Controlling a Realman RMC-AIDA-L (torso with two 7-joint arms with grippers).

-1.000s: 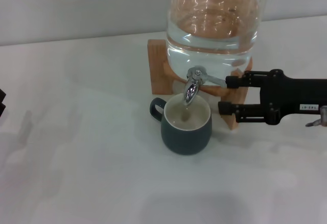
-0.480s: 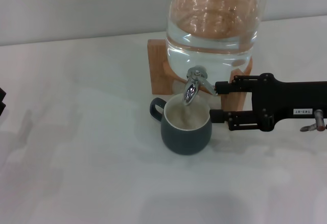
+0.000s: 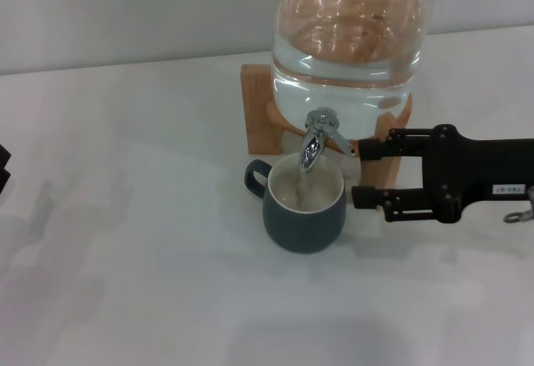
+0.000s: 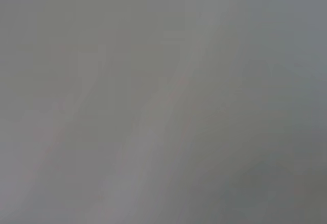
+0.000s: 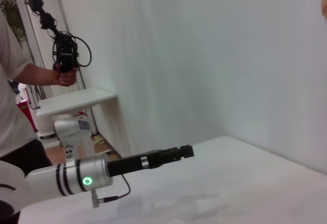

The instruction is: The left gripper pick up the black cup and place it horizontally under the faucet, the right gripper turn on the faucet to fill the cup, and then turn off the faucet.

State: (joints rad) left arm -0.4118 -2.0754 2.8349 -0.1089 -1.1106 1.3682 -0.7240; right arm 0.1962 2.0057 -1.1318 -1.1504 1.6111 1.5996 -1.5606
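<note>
One black cup (image 3: 304, 213) stands upright at the centre of the head view on the white table (image 3: 150, 283), its small loop handle toward the frame's left and pale liquid inside. One faucet (image 3: 317, 139) hangs directly above the cup's mouth, its chrome spout aimed down into it and its thin lever angled toward the right. Behind it, at upper centre, one clear water jar (image 3: 350, 41) with an orange lid sits on one wooden stand (image 3: 260, 116). The right gripper (image 3: 357, 172) reaches in level from the right edge, its two fingers spread apart and holding nothing; the upper fingertip sits just at the lever's end, the lower one just beside the cup's right wall. The left gripper (image 5: 185, 152) appears only in the right wrist view, stretched out low over the table on its white arm (image 5: 61, 179) with a green light, well apart from the cup; it is partly spread.
</note>
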